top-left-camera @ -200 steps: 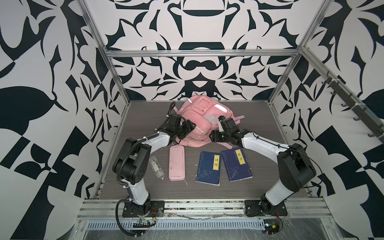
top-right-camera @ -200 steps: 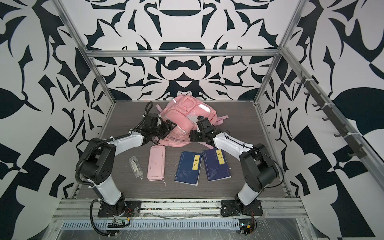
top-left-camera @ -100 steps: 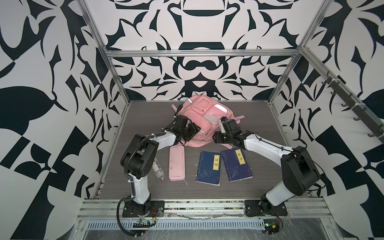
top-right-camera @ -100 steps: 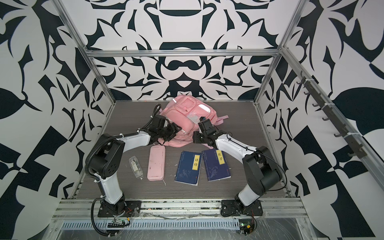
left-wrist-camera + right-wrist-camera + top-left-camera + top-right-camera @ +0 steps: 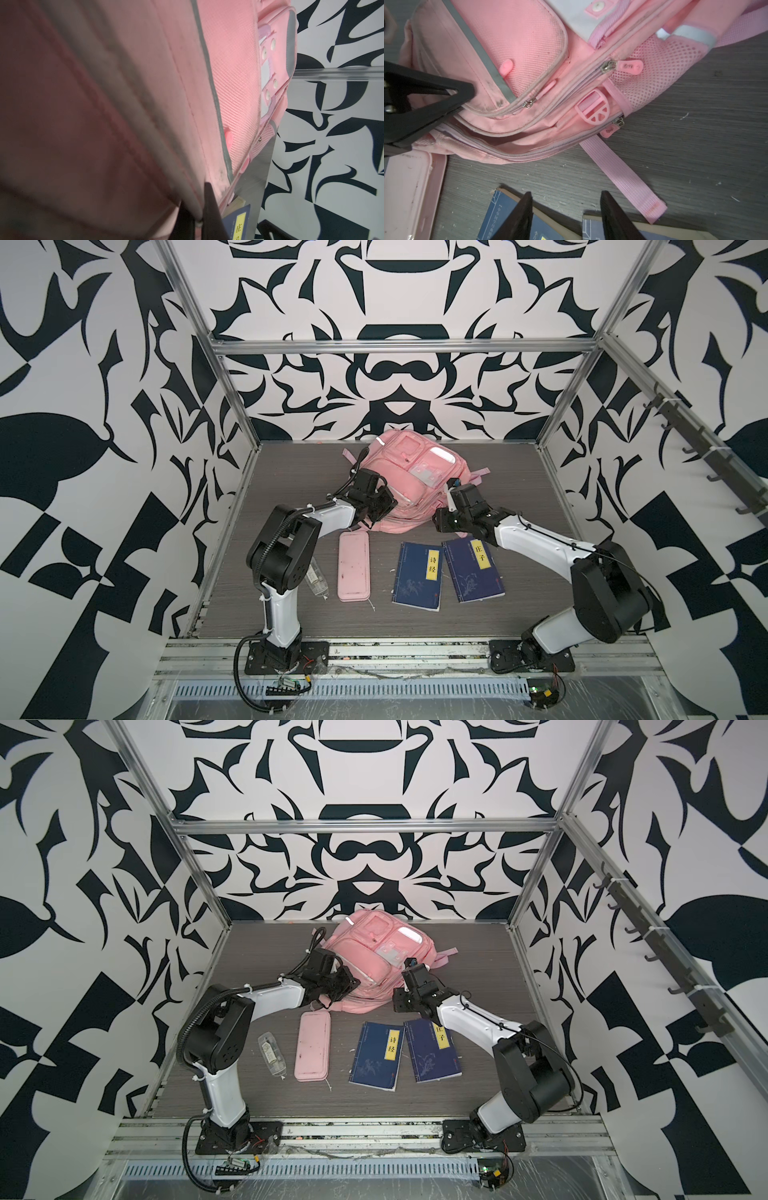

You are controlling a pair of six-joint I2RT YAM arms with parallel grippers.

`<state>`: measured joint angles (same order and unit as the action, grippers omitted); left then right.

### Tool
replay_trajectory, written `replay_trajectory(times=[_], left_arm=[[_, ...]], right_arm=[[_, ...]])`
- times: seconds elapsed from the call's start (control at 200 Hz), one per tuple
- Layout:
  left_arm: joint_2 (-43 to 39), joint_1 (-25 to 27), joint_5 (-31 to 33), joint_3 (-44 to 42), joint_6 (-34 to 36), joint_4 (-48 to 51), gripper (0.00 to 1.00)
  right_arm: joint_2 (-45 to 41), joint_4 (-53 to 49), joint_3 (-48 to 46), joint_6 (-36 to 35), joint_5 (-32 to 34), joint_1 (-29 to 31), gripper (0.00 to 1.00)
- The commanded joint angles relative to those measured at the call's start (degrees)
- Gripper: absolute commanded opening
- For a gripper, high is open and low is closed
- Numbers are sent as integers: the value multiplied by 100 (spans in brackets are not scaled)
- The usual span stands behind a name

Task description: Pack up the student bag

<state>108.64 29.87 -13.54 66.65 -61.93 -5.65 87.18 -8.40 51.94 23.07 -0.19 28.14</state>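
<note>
The student bag, a pink backpack, lies at the back middle of the table, and its fabric fills the left wrist view. My left gripper is shut on a piped edge at the bag's near left side; its black fingers also show in the right wrist view, pinching that edge. The long zip below them gapes a little. My right gripper hangs open and empty over the table, between the bag and the books.
Two blue books lie side by side in front of the bag. A flat pink pencil case and a clear bottle lie to their left. A pink strap trails from the bag across the table.
My left gripper has moved right along the bag's near edge and closed on it. My right gripper has drawn back a little from the bag toward the books, still open.
</note>
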Motion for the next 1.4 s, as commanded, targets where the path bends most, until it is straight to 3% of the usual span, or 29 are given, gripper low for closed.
replay_trajectory(times=[0.0, 0.255, 0.495, 1.18, 1.395], left_arm=[[-475, 2, -43, 317, 274, 59, 0], [-844, -2, -230, 527, 429, 286, 0], [-941, -100, -295, 559, 456, 389, 0], [-853, -368, -595, 678, 505, 529, 0], [-861, -486, -649, 683, 565, 608, 0]], right_arm=[[-85, 547, -159, -160, -25, -201, 56], [176, 1297, -324, -162, -443, -641, 51], [700, 1424, -114, -408, -236, -716, 47], [1397, 2238, -44, -879, -772, -744, 47], [1495, 2577, -58, -1112, -816, -747, 43]])
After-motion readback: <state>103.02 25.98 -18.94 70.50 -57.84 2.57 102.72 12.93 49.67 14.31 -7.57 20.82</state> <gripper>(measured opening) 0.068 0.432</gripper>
